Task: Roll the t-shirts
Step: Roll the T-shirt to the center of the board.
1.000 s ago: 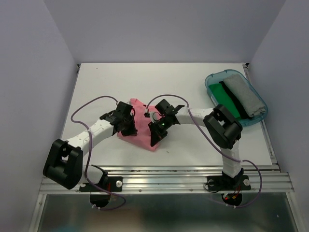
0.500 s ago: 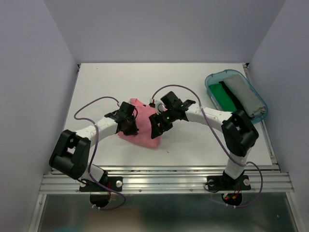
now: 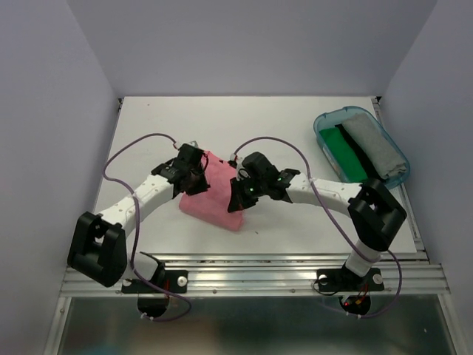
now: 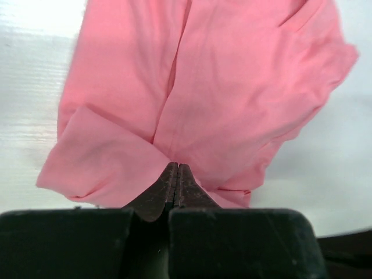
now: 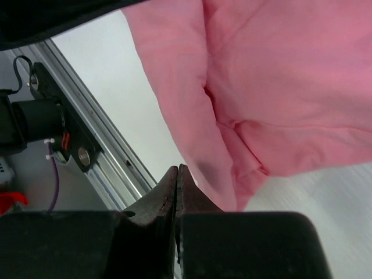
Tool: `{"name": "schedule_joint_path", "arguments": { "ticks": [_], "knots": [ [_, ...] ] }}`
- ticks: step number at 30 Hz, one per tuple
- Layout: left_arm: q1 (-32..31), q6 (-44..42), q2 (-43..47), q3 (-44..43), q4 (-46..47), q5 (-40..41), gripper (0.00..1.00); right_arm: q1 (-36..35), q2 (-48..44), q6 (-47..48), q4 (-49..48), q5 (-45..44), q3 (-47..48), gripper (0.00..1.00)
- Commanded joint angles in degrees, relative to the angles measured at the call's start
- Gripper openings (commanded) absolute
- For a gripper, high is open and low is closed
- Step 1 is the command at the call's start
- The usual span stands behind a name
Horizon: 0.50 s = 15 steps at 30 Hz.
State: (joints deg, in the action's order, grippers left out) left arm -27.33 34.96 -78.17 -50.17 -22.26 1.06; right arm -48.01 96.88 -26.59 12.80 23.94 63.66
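Now pink t-shirt (image 3: 214,198) sits between left end effector (image 4: 176,167) and right end effector (image 5: 176,170).

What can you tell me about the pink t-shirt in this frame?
The pink t-shirt is plain, soft salmon cloth, folded into a fairly flat panel with creases and overlapping flaps, not a tidy roll. It lies on the white table between the arms. The shut left claw seems to pinch a fold; the shut right claw sits at its other edge.
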Motion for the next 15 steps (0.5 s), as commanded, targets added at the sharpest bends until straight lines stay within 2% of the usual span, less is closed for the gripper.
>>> {"name": "schedule_joint_path", "arguments": {
  "ticks": [1, 8, 13, 15],
  "knots": [
    [0.1, -1.5, 4.7, -4.7, -5.8, 3.5, 0.0, -0.9, 2.7, -4.8, -8.9, -0.5, 1.0, 0.01],
    [0.0, 0.9, 8.0, 1.9, -5.8, -0.8, 0.0, -1.4, 8.8, -7.4, -10.6, -1.1, 3.1, 0.01],
    [0.0, 1.0, 8.7, 6.3, -2.5, -6.9, 0.0, -1.4, 12.9, -4.0, -8.8, -5.5, 5.4, 0.01],
    [0.0, 1.2, 6.8, 8.0, -1.0, -6.8, 0.0, -1.4, 14.8, -3.0, -8.4, -5.4, 6.5, 0.01]
  ]
}}
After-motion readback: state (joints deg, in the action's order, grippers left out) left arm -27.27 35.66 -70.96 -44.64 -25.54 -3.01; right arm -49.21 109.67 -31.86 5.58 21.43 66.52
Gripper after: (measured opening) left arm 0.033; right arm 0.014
